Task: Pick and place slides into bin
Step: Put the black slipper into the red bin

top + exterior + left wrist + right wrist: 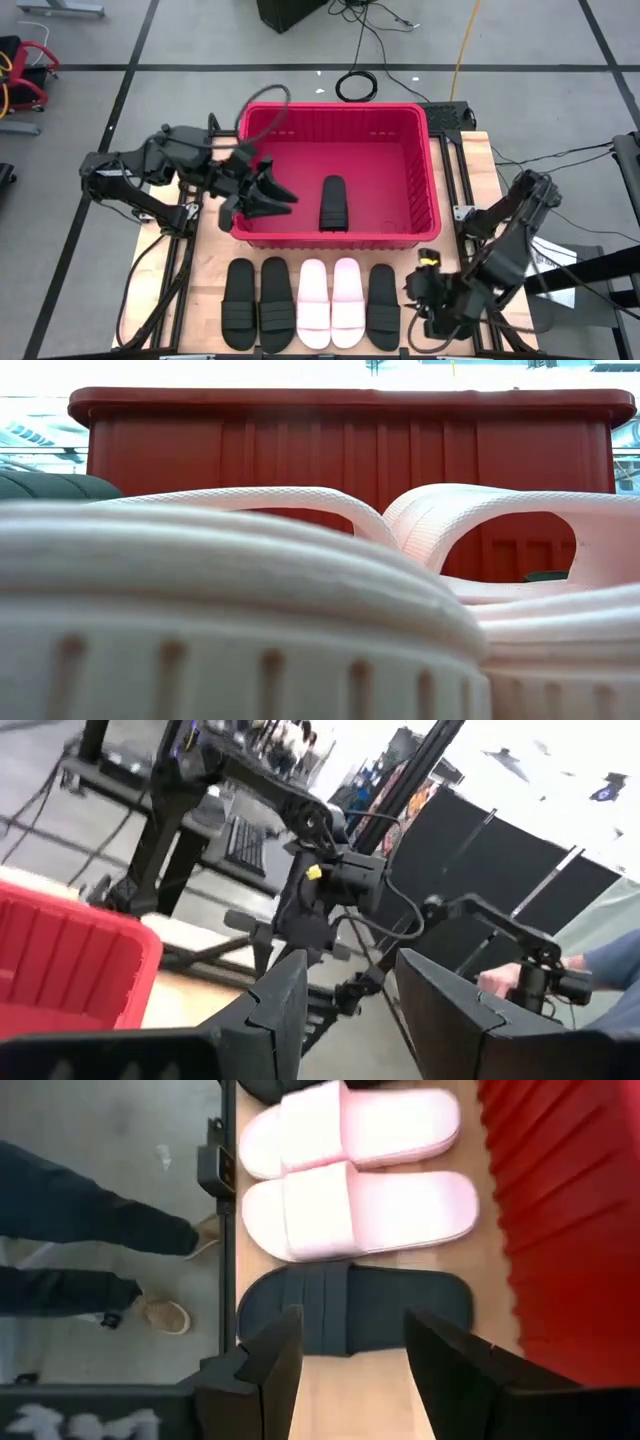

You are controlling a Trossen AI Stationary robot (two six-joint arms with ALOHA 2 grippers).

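High cam: overhead, straight down, covers whole table (pixel 215 262), both arms and surrounding floor. Low cam: table height, level, facing the bin (pixel 340 440); pressed right up against the pale slides (pixel 300 590), which fill most of frame, bin wall behind. Left wrist cam: tilted, looks outward past bin corner to the other arm and room, a person's hand (pixel 500 982) at the edge. Right wrist cam: looks down on table edge, near; sees pale slides, a black slide (pixel 355 1320), bin wall, a person's feet (pixel 165 1315) on floor. Bin shows in all four views; pale slides in high, low, right wrist
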